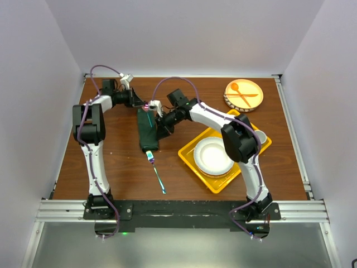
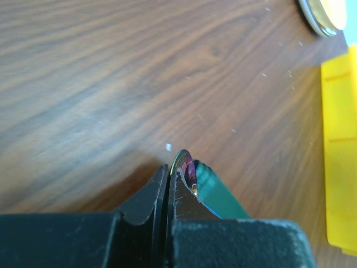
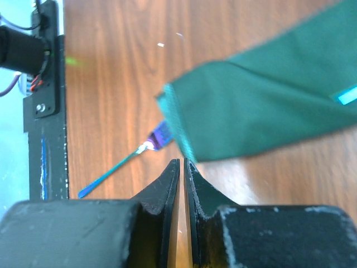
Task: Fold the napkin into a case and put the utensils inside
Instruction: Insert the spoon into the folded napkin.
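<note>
The napkin is folded into a narrow green case (image 1: 148,134) that lies on the worktop (image 1: 111,162) left of the middle and in the far half. Its long sides run from the far edge toward the near edge.

The left gripper (image 1: 146,106) sits at the far end of the case. Its fingers are pressed together, and the left wrist view shows the thin iridescent rim of the spoon (image 2: 184,166) pinched edge-on at their tips, with green cloth just beside it. A short cyan glint on top of the case may be the spoon's handle, but I cannot tell for sure.

The right gripper (image 1: 162,125) is at the case's right long edge. Its fingers are nearly together, with only a thin slit between them and nothing in it. In the right wrist view the hemmed corner of the case's near end is just beyond the fingertips, apart from them.

The fork (image 1: 158,174) lies flat toward the near edge. Its head is at the case's near end and its handle slants away to the near right. Whether the tines are inside the cloth is unclear.

A yellow tray (image 1: 189,152) right of centre holds a white plate (image 1: 199,156). A round plate (image 1: 254,86) near the far right corner carries an orange spoon and fork (image 1: 241,94).
</note>
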Controlling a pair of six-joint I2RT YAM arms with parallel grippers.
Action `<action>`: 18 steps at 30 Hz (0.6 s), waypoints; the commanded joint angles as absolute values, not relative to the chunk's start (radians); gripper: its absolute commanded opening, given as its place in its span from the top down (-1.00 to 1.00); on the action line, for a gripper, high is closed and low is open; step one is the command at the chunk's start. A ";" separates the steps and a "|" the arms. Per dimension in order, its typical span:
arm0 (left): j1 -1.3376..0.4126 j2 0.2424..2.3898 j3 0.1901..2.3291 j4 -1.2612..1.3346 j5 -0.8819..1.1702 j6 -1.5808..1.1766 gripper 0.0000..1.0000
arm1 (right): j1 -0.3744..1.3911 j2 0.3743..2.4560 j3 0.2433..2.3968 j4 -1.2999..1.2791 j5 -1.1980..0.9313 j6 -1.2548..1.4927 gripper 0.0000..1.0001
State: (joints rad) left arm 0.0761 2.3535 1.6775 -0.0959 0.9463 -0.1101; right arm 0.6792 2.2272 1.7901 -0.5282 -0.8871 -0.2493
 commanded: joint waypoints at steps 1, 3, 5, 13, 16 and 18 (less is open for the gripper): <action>0.086 2.379 1.724 -0.058 0.876 -0.133 1.00 | 0.724 2.187 1.807 -0.570 -0.942 -0.325 0.77; 0.087 2.378 1.720 -0.055 0.887 -0.138 1.00 | 0.736 2.194 1.827 -0.600 -0.948 -0.365 0.77; 0.086 2.375 1.710 -0.051 0.899 -0.134 1.00 | 0.749 2.200 1.833 -0.636 -0.945 -0.391 0.77; 0.084 2.338 1.655 0.029 0.937 -0.156 1.00 | 0.772 2.215 1.795 -0.609 -0.853 -0.479 0.78; 0.086 2.327 1.651 0.029 0.943 -0.149 1.00 | 0.779 2.207 1.760 -0.578 -0.833 -0.489 0.77; 0.084 2.319 1.648 0.020 0.945 -0.140 1.00 | 0.784 2.206 1.726 -0.555 -0.815 -0.483 0.74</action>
State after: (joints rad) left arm 0.0784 2.3619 1.6577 -0.0326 0.9348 -0.1642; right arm 0.7727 2.2223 1.7729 -0.6083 -0.8566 -0.4461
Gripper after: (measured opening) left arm 0.037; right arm 0.118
